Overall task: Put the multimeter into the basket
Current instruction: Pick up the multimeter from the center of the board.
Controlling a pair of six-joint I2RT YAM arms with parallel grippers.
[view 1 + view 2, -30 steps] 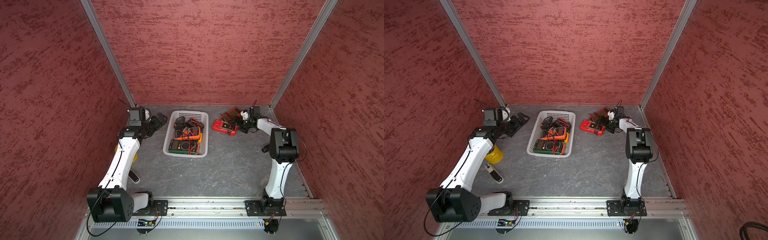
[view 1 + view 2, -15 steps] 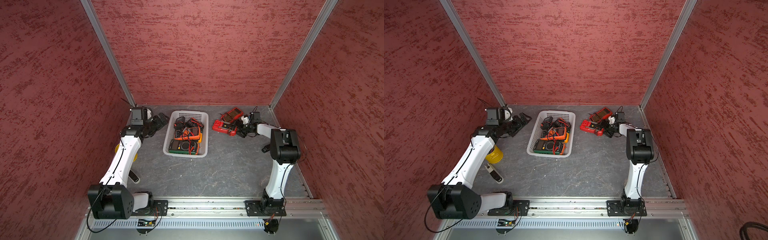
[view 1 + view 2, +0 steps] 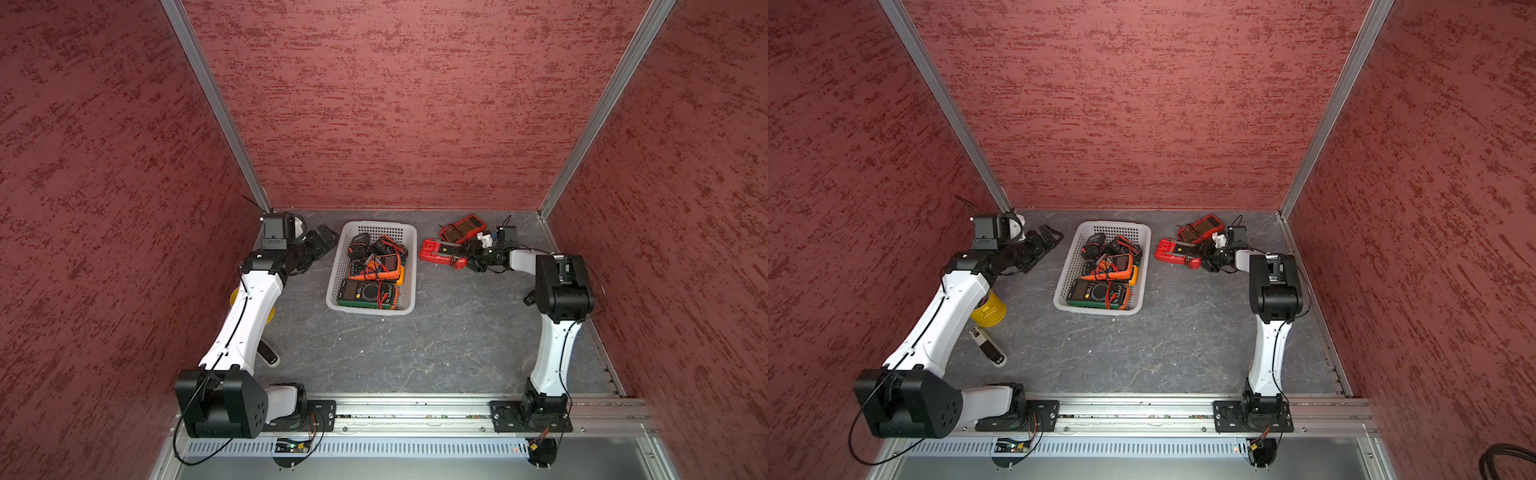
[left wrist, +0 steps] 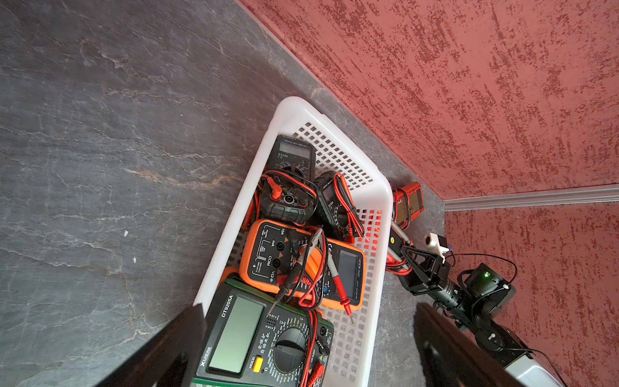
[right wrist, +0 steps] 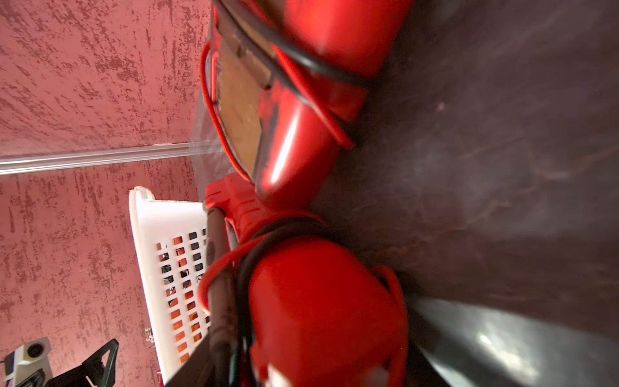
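— Any writing?
— "DT9205A" on the green meter [image 4: 261, 335] in the basket [image 3: 380, 224]; the red multimeter [image 3: 438, 249] lies just beside it on the grey veined table [image 3: 415, 353]; mottled red walls [image 3: 395, 104].
— Pincers?
— Left gripper [image 3: 324, 239] gapes wide, empty; right gripper [image 3: 467, 259] straddles the red multimeter's end; whether it is clamped, I cannot tell.

A white basket [image 4: 288, 108] sits on the grey counter [image 4: 100, 150] beside the red wall [image 4: 469, 83]. Inside lie meters tangled in red and black leads [image 4: 336, 284]: a black meter [image 4: 294, 152] at the far end, a second black meter [image 4: 330, 201] beside it, an orange meter [image 4: 268, 254] mid-basket, and a green meter [image 4: 241, 335] marked DT9205A nearest the camera. The left jaws stand wide apart, in the air to the left of the basket, with nothing between them. Past the basket lie 2 more: a red meter [image 4: 408, 201] by the wall and a second red meter [image 4: 397, 236]. The right jaws sit at the latter's end; their grip is unclear.
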